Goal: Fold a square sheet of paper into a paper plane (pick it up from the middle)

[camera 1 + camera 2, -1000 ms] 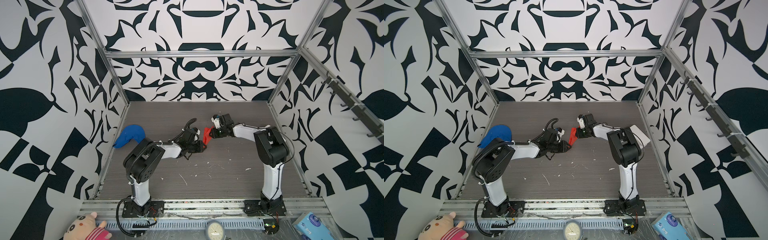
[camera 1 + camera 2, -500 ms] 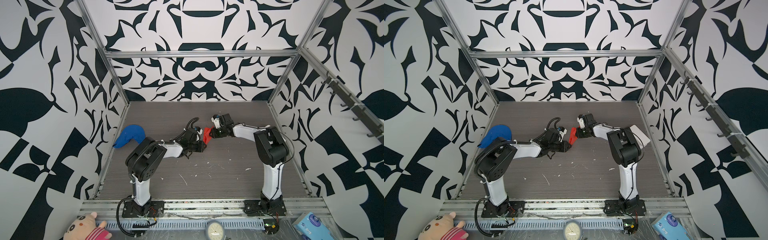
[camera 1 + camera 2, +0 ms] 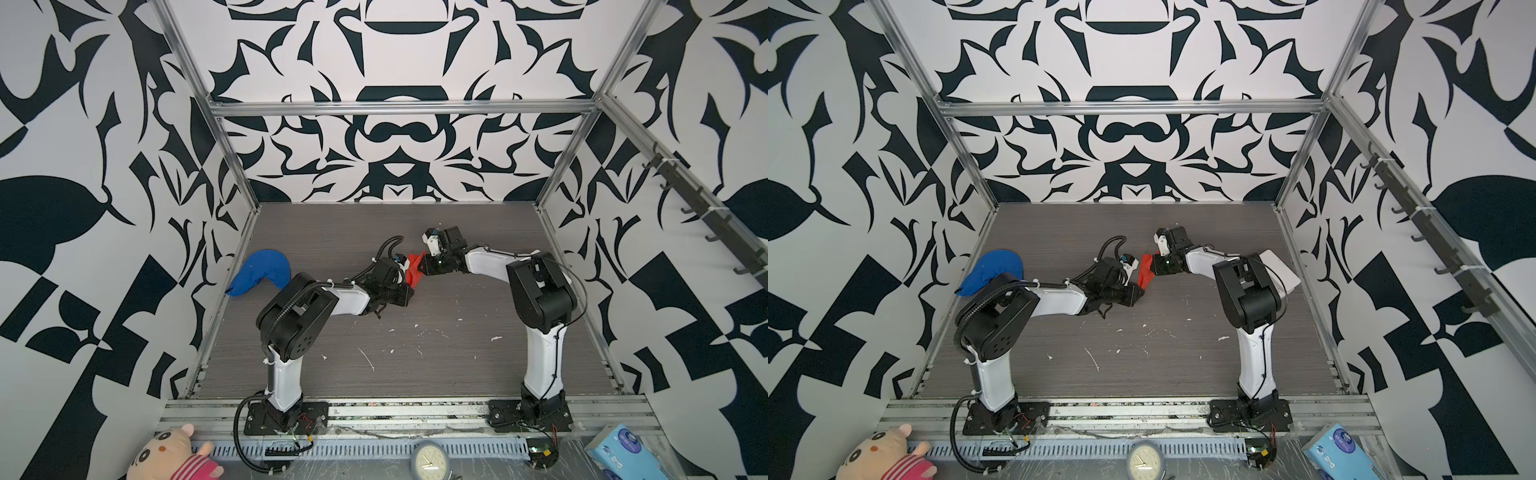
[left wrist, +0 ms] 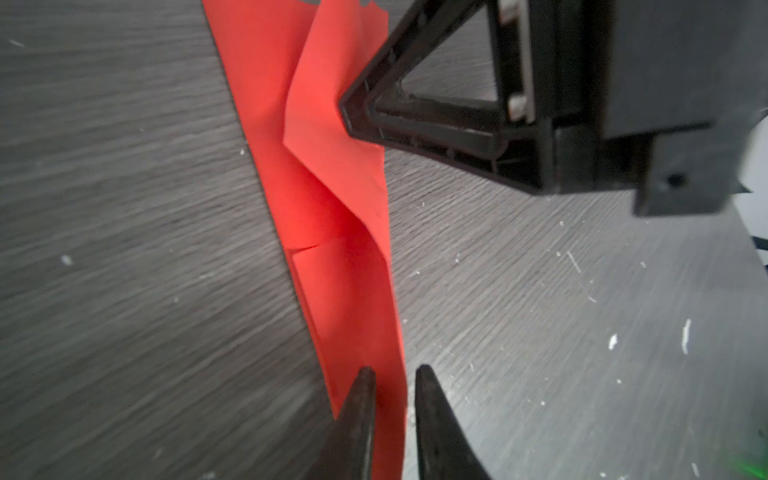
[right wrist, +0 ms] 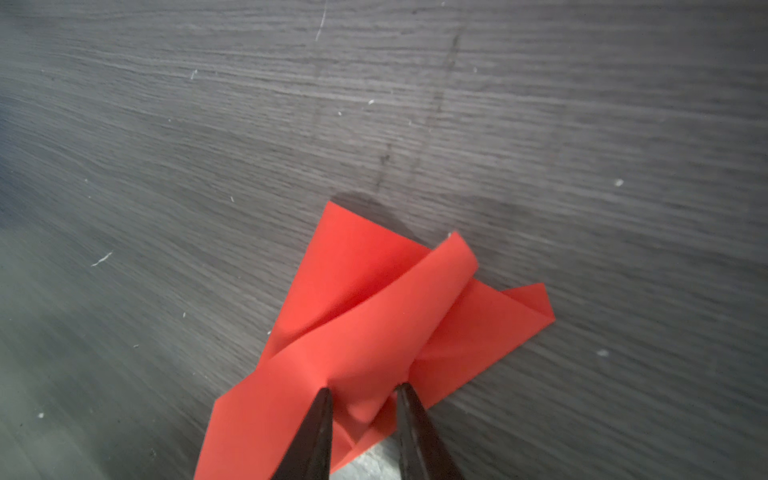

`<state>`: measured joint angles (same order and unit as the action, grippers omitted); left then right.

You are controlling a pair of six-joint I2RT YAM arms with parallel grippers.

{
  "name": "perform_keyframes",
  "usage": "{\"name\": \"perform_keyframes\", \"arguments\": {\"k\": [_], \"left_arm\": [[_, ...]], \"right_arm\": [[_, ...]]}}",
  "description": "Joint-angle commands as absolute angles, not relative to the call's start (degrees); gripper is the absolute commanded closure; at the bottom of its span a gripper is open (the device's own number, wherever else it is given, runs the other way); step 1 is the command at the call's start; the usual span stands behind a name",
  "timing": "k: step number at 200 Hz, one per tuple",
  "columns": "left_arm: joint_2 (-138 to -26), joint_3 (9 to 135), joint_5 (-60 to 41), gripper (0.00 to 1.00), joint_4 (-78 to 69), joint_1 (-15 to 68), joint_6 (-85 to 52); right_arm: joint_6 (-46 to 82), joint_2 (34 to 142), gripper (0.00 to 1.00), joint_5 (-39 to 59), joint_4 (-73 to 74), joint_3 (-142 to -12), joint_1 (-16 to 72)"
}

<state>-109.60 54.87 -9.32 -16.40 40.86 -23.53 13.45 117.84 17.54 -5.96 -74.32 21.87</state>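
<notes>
The left gripper (image 4: pixel 390 395) sits low over the dark table (image 4: pixel 124 249). Its two black fingers (image 4: pixel 359 407) are close together. The thin end of the paper plane (image 4: pixel 332 187) lies in the little gap between them. I cannot tell if they squeeze it. The red paper runs away from this gripper, folded and a bit twisted. At its far end the right gripper (image 5: pixel 365 399) pinches a bunched-up fold, with its fingers partly apart. A blue cloth (image 3: pixel 262 270) lies well apart, out past the left arm.
</notes>
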Motion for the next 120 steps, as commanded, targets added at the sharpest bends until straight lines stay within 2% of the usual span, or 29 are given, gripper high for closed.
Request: {"name": "perform_keyframes", "arguments": {"k": [1,52,120], "left_arm": [[-110.7,55.5,-8.2,0.81,-15.8,41.0,-22.9],[-110.7,55.3,-9.9,0.91,-15.9,40.0,-27.0],[-112.1,54.7,-18.4,0.96,-18.4,35.8,-36.3]], "right_arm": [[13.9,121.4,0.7,14.9,-12.7,-72.9,21.7],[13.9,121.3,0.69,15.7,-12.3,-72.9,21.7],[14.5,120.5,0.62,17.9,-11.3,-72.3,21.1]]}}
